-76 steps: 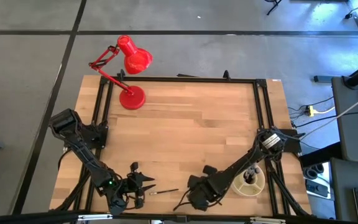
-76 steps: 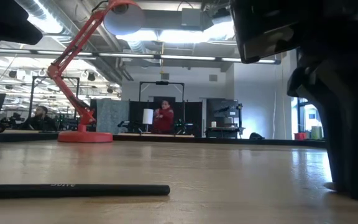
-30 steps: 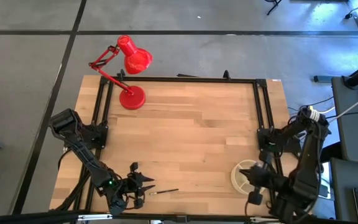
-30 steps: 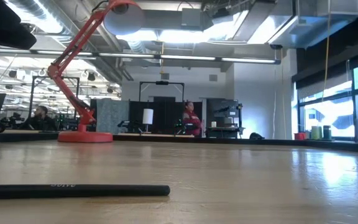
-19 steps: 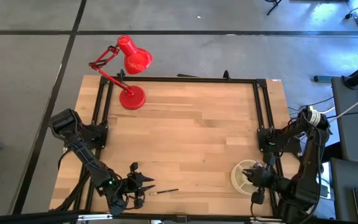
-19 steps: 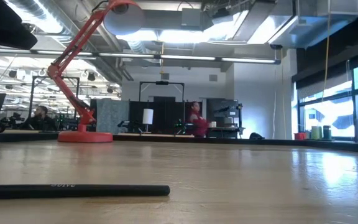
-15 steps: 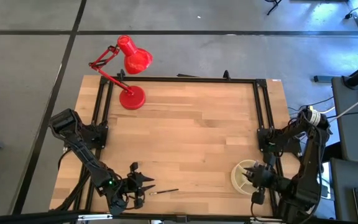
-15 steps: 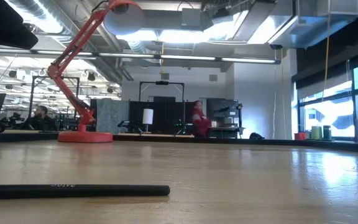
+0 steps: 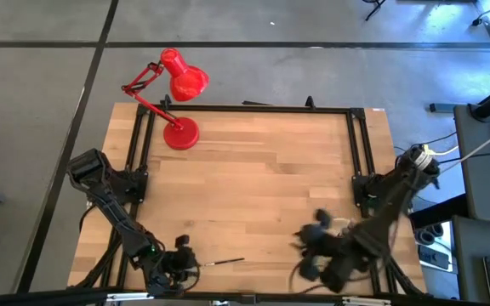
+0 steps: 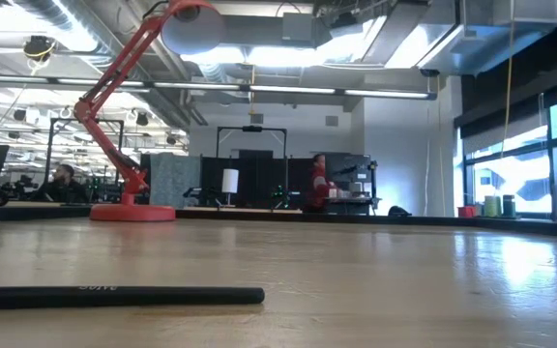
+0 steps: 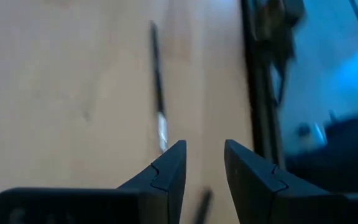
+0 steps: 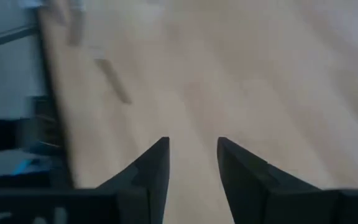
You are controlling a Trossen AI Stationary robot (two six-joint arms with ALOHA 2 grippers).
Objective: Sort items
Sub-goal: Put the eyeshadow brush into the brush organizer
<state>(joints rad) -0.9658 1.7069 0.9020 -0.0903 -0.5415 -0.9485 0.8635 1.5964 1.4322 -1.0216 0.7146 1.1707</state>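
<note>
I see one brush lying flat on the table at about 6 o'clock, just beside my left pincer, whose fingers stand apart around nothing. My right pincer (blurred) sits near 5 o'clock, fingers parted and empty.

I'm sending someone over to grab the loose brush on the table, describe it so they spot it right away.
Start at the wooden table and go to its near edge, beside the left gripper. The brush lies flat there: thin, black-handled.
</note>
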